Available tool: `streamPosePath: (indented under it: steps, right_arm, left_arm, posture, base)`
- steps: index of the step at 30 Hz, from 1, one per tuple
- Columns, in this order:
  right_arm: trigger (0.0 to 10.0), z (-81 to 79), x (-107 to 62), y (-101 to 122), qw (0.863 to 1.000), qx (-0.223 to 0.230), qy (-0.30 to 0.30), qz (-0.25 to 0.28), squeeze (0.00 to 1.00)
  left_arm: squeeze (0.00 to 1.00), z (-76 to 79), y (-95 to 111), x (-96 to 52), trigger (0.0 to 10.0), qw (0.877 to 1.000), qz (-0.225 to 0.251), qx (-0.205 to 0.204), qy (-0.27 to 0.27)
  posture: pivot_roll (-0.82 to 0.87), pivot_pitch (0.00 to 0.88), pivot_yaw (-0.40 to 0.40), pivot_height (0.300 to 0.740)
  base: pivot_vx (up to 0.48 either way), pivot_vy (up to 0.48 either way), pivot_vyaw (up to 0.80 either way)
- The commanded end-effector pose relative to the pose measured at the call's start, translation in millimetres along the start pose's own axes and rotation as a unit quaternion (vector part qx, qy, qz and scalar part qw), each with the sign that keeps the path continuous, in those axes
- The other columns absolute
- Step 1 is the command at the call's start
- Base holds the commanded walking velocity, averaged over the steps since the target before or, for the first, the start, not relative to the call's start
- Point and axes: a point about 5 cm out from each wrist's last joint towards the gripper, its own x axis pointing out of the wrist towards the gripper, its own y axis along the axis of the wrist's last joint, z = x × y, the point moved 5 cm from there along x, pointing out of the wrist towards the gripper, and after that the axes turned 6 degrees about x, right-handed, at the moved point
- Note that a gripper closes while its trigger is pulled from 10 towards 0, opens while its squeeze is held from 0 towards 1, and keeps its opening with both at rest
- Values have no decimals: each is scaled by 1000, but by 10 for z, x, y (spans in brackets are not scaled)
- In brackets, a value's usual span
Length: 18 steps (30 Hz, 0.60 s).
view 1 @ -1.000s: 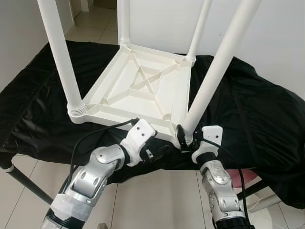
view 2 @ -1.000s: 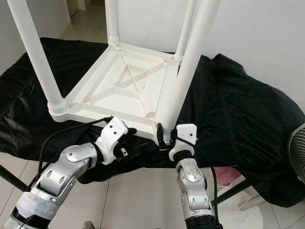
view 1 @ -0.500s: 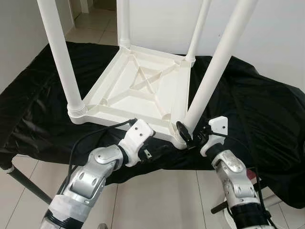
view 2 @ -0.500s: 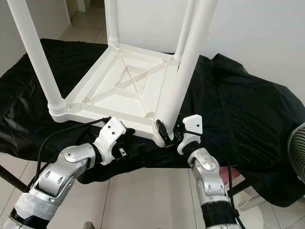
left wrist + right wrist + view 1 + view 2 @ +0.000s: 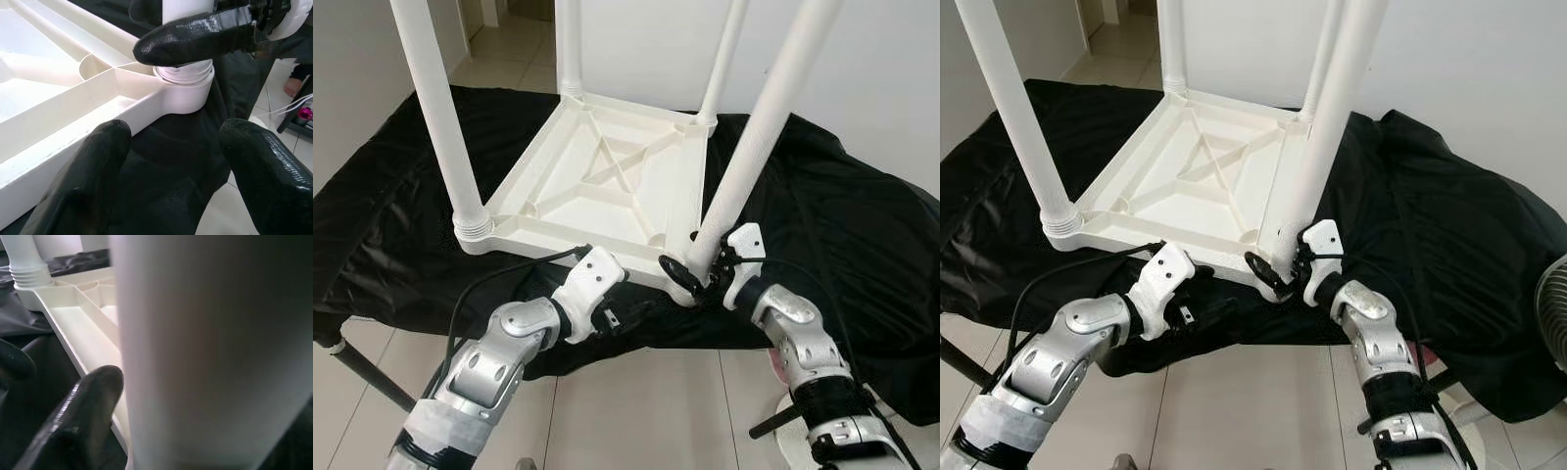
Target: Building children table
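Four legs stood in the upturned table; the right gripper clasped the last leg, the left gripper spread beside.

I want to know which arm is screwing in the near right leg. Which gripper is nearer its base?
Right. The right gripper wraps around the base of the near right leg. The left gripper sits open beside that corner, below the tabletop edge, over the black cloth.

Upturned table on cloth; right gripper at near-right leg.
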Motion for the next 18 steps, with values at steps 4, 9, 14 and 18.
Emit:
streamPosePath:
  steps: [4, 9, 14, 18]
  right_arm:
    - [0, 14, 30, -108, 1000, 4, 5, -19, 0]
    - [0, 3, 21, -157, 1000, -3, 7, -27, 0]
    - [10000, 48, -34, -162, 1000, 6, -21, -19, 0]
    - [10000, 64, -56, -111, 998, 23, -52, 6, 0]
  left_arm:
    - [0, 18, 13, 24, 10000, 1000, 3, 4, -12]
    - [0, 19, 21, 51, 10000, 1000, 5, 3, -10]
    - [0, 39, 8, 84, 10000, 1000, 4, 1, -13]
    - [0, 37, -3, 93, 10000, 1000, 2, 0, -10]
  posture:
    - [26, 45, -83, 740]
    - [26, 41, -84, 740]
    - [15, 42, -78, 740]
    - [14, 45, -80, 740]
  base:
    - [0, 0, 0]
    - [0, 0, 0]
    - [0, 0, 0]
    - [0, 0, 0]
